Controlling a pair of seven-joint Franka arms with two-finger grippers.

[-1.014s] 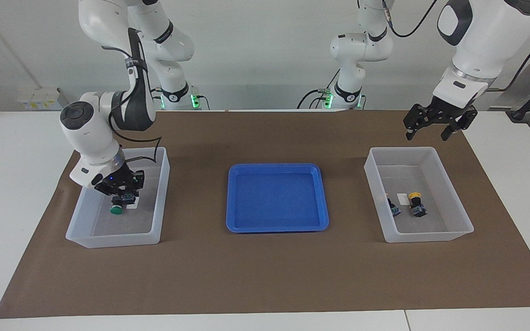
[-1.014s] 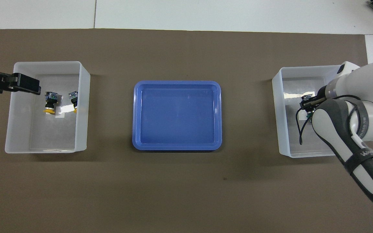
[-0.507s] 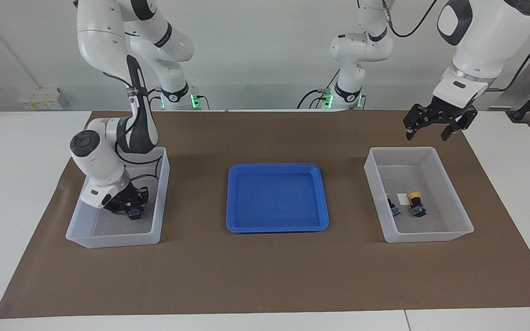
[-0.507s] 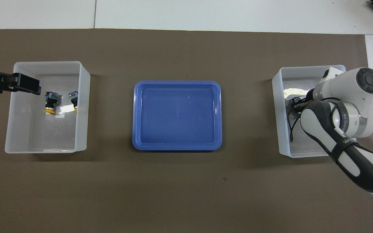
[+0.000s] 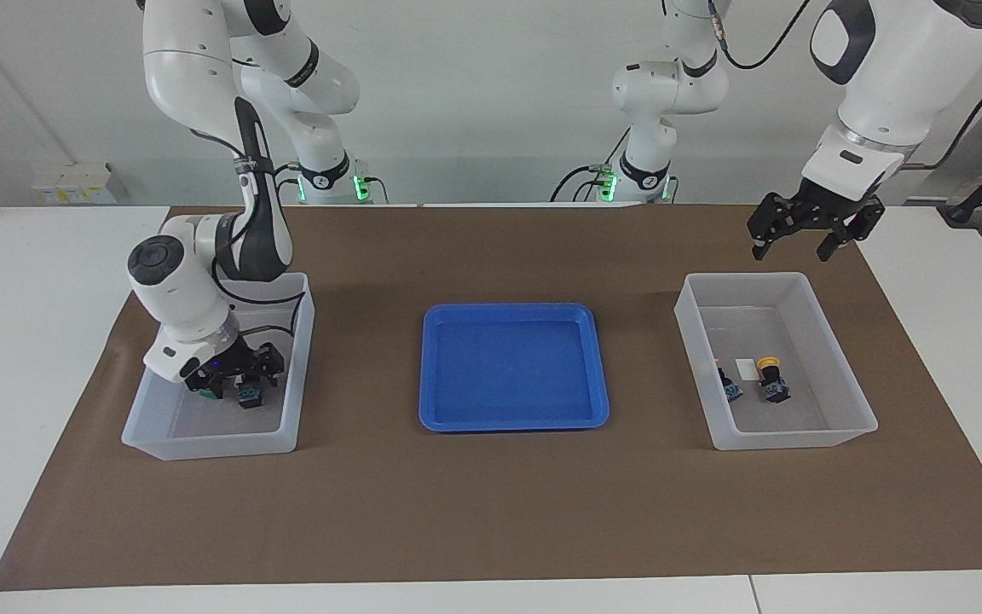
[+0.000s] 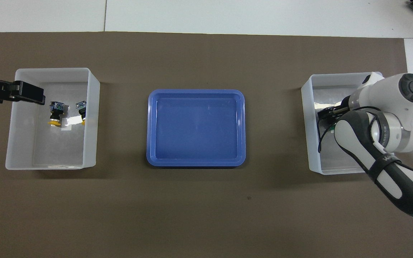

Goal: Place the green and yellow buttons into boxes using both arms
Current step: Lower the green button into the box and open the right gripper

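My right gripper (image 5: 233,379) is low inside the translucent box (image 5: 302,375) at the right arm's end, fingers spread. A button with a bluish base (image 5: 248,395) lies on the box floor right under it. Its green cap is mostly hidden by the hand. In the overhead view the right gripper (image 6: 325,114) covers the buttons in that box (image 6: 308,143). My left gripper (image 5: 794,247) is open and empty, up over the nearer rim of the other box (image 5: 849,384). Two yellow buttons (image 5: 771,377) (image 5: 728,384) lie in it, and both (image 6: 54,115) (image 6: 82,111) also show from overhead.
A shallow blue tray (image 5: 512,310) sits on the brown mat in the middle of the table between the two boxes, with nothing in it. A small white sticker (image 5: 747,368) lies on the floor of the box with the yellow buttons.
My right gripper came down into its box with a green button, set it on the floor and spread its fingers. The left arm has not moved.
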